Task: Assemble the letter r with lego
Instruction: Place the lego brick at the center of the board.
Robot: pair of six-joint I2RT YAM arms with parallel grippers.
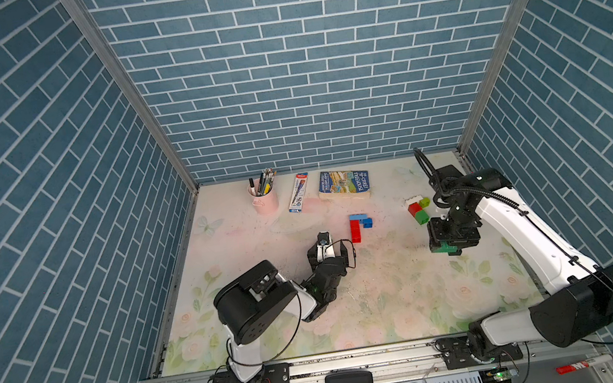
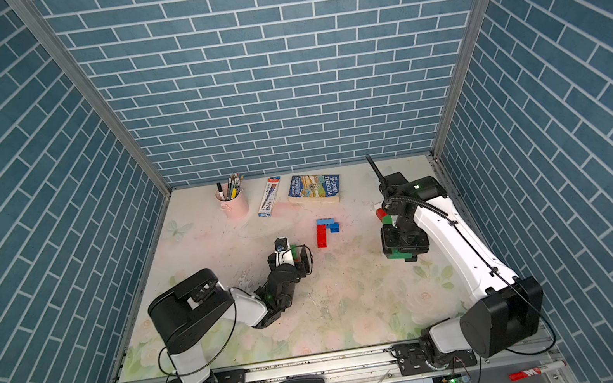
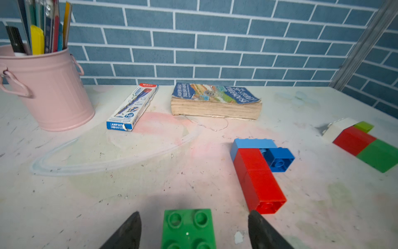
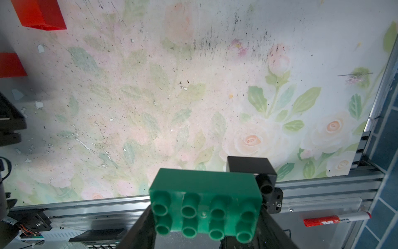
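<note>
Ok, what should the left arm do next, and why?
Probably lift the left fingers up and away: they stand open either side of the green square brick, not touching it, and it already sits on top of a red brick.

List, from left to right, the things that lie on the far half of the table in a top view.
pink pen cup → pencil box → book → red-and-blue lego build → loose lego bricks. The red-and-blue lego build lies in front of the book.
</note>
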